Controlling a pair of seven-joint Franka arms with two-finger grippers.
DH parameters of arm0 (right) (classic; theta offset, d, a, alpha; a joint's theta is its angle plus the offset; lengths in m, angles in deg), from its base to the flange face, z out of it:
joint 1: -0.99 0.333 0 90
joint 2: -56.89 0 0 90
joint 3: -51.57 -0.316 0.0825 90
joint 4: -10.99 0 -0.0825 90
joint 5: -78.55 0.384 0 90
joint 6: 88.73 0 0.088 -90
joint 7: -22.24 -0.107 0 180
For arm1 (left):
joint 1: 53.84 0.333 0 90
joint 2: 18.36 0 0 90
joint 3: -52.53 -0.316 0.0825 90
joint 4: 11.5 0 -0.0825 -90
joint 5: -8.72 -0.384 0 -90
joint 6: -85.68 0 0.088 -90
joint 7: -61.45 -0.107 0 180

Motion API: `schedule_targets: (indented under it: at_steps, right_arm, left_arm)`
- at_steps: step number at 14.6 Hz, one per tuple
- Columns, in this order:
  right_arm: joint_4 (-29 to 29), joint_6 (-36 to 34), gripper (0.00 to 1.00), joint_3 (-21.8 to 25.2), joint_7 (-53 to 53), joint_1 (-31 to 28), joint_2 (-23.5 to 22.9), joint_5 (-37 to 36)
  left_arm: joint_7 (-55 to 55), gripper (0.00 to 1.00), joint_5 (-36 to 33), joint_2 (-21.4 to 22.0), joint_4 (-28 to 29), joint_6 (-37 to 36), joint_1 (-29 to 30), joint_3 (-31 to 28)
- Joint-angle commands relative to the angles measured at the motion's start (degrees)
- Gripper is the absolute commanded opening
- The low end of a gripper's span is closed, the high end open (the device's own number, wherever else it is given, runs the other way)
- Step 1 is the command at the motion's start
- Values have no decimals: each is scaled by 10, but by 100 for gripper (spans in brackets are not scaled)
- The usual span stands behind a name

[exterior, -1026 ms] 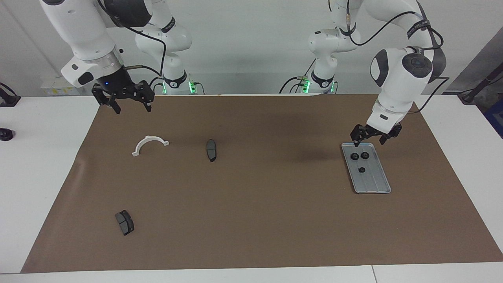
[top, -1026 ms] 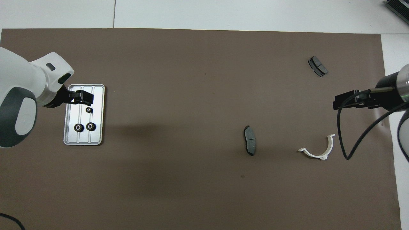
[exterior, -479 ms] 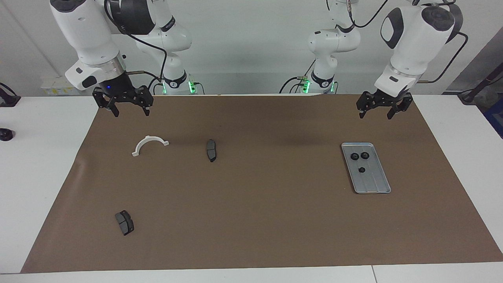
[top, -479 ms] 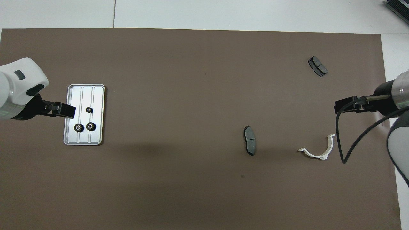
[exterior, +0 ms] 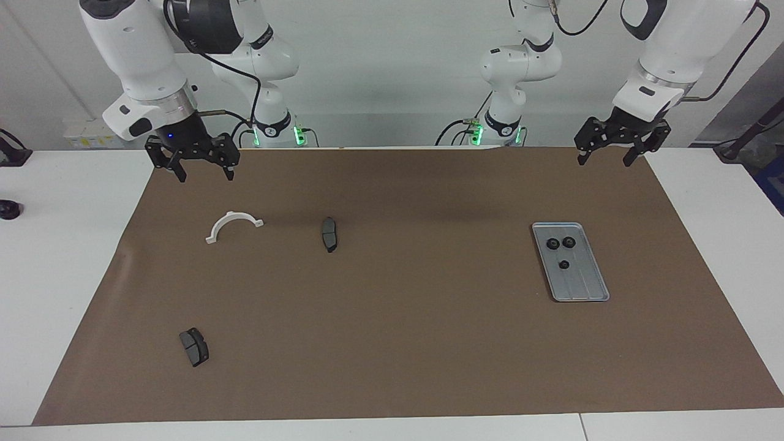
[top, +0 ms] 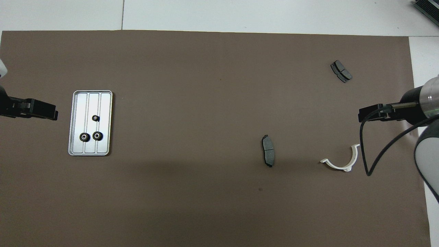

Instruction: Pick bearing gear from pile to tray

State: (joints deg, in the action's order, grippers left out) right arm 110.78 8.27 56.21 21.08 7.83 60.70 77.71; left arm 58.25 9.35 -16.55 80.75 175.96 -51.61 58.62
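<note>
Brown mat on a white table, pale wall at the top of the facing view.

Nearest my bases:
- My right gripper hangs over the mat's upper corner at the right arm's end. Fingers spread wide, nothing held.
- My left gripper hangs over the other upper corner, same state: spread wide, empty.
- My right arm is parked; the left is still moving.

Next row down the frame:
- One white half-ring bracket.
- One dark brake pad just beside the frame's centre line.

Same height, toward the left arm's end: one tray. It holds the bearing gears, all in its upper half:
- Two larger gears side by side, close together.
- One smaller gear just below them.
- Three gears in total.

Farthest out: a second brake pad in the lower part of the frame, toward the right arm's end. That makes two pads.

No gear lies loose on the mat and I see no pile, so I judge the task done or close to it.

Handling guess for the gears:
- Small, rigid and light.
- They lie flat, and the toothed rim should give the pads some bite.
- I'd come straight down and pinch across the outer rim.
- They could pop out sideways if I pinch off-centre.
- The paired two leave little finger room between them, so I'd close on them from the outer sides.
</note>
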Motion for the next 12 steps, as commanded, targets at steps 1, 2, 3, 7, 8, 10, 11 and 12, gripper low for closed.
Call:
schedule_targets:
  at_steps: [1, 2, 3, 7, 8, 10, 11, 12]
  right_arm:
    - [13, -4, 100, 0, 2, -2, 16, -7]
    - [12, -7, 100, 0, 2, -2, 16, -7]
    - [11, -10, 100, 0, 3, -3, 16, -7]
    - [7, -21, 100, 1, 4, -4, 17, -3]
    - [7, -25, 100, 1, 4, -4, 19, -3]
    - [7, -31, 100, 4, 5, -7, 20, -2]
    - [7, -33, 100, 4, 5, -7, 20, -2]
    - [7, -33, 100, 4, 4, -6, 20, -2]
  left_arm:
    - [-3, 100, 20, -5, -1, 8, 6, 1]
    - [-1, 100, 21, -5, -1, 7, 6, 1]
    - [-1, 100, 21, -4, -1, 3, 6, 1]
    - [-1, 100, 31, -2, 6, 7, 7, 1]
    - [-1, 100, 31, -1, 6, 3, 7, 1]
    - [-7, 100, 30, 0, 6, -2, 7, 0]
    - [-7, 100, 29, 0, 6, -5, 6, -1]
    - [-7, 100, 29, 0, 6, -5, 6, -1]
